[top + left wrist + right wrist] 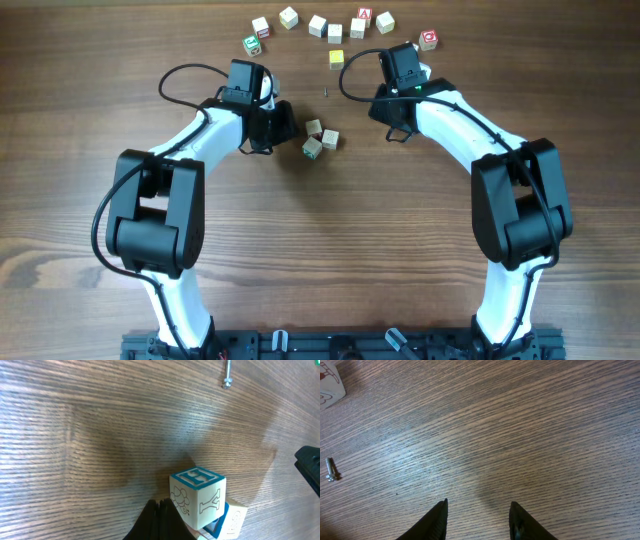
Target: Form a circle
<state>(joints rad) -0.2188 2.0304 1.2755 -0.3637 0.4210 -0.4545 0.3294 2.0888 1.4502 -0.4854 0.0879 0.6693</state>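
Only three letter cubes (pixel 330 138) sit grouped mid-table: a tight triangle, no ring, no clear long axis.
Beside them the left gripper (pixel 159 510) has its jaws shut and empty, next to the H cube (pixel 197 497), also marked with a bone. The right gripper (pixel 477 505) is half open and empty. Beyond lie one screw (pixel 326 95), one yellow cube (pixel 336 58) and an arc of about ten cubes (pixel 318 25).

Amounts to three pale wooden letter cubes (pixel 330 138), clumped tight in a triangle just above overhead centre. Shows, low right in left wrist view, one cube (pixel 197 497): teal H on top, a bone on its side.
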